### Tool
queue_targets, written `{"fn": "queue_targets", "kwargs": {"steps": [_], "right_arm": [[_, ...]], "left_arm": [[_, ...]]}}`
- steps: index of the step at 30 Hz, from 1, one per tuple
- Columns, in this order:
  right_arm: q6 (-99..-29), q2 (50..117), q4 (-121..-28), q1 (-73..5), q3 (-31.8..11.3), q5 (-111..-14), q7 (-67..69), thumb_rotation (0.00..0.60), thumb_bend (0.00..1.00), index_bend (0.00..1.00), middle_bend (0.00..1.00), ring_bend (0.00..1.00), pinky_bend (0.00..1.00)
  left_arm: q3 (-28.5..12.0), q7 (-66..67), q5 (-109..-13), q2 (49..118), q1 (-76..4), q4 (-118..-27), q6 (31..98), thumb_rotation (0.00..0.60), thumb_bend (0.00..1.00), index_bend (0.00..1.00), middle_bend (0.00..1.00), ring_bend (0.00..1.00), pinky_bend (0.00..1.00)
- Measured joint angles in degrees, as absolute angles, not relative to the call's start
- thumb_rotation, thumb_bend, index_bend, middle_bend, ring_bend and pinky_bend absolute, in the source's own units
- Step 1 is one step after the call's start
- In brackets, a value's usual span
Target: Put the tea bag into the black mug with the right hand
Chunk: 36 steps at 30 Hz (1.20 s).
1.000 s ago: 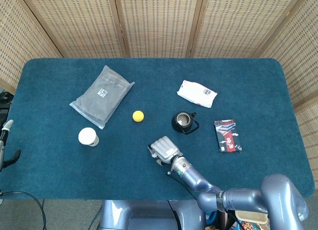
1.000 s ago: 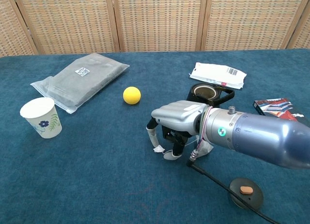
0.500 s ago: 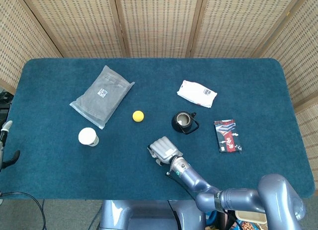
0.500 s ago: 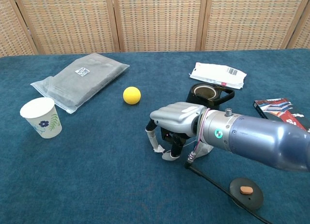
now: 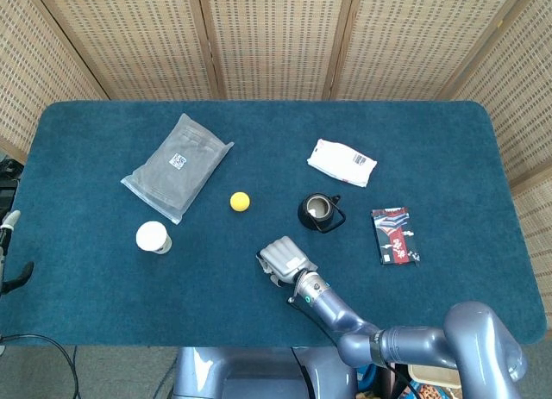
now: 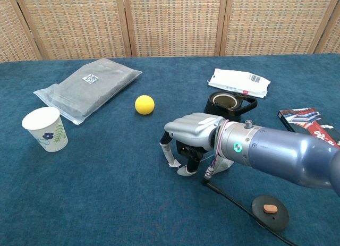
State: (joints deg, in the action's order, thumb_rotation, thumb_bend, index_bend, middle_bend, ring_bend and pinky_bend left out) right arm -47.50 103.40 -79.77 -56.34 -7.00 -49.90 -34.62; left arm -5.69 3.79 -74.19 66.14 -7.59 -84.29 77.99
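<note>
The right hand (image 6: 192, 130) is low over the counter (image 5: 103, 270), palm down, fingers (image 6: 168, 153) curled with their tips touching the cloth. A pale tea bag (image 6: 223, 163) with its string lies under the wrist; whether the fingers grip it I cannot tell. The mug (image 6: 226, 104) stands just behind the hand, upright. A yellow ball (image 6: 144, 104), paper cup (image 6: 45, 128), grey pouch (image 6: 87, 89), white packet (image 6: 239, 81) and red packet (image 6: 308, 118) lie around. The left hand is only partly in sight.
</note>
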Motion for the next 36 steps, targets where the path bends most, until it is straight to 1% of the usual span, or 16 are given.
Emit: {"fn": "queue_targets", "kwargs": {"steps": [10, 24, 36], "right_arm": [[-47.48, 103.75, -78.92, -56.44, -7.01, -49.52, -34.53, 0.6, 0.49, 0.57, 0.97, 0.96, 0.98], [-47.48, 103.8, -78.5, -56.38, -6.99, -49.64, -34.21, 0.6, 0.57, 0.58, 0.97, 0.96, 0.98], [-47.36, 103.86, -78.27, -56.21, -6.9, -49.9, -33.75, 0.6, 0.6, 0.58, 0.97, 0.96, 0.98]], "left_arm": [[-5.7, 3.66, -74.13, 66.21, -7.45, -84.14, 78.02, 0.6, 0.35, 0.0, 0.0, 0.0, 0.0], [-5.65, 3.79, -74.16, 66.15, -7.41, -84.27, 77.92, 0.6, 0.35, 0.0, 0.0, 0.0, 0.0], [-5.64, 4.02, -74.16, 66.07, -7.42, -84.54, 77.88, 0.6, 0.36, 0.0, 0.0, 0.0, 0.0]]}}
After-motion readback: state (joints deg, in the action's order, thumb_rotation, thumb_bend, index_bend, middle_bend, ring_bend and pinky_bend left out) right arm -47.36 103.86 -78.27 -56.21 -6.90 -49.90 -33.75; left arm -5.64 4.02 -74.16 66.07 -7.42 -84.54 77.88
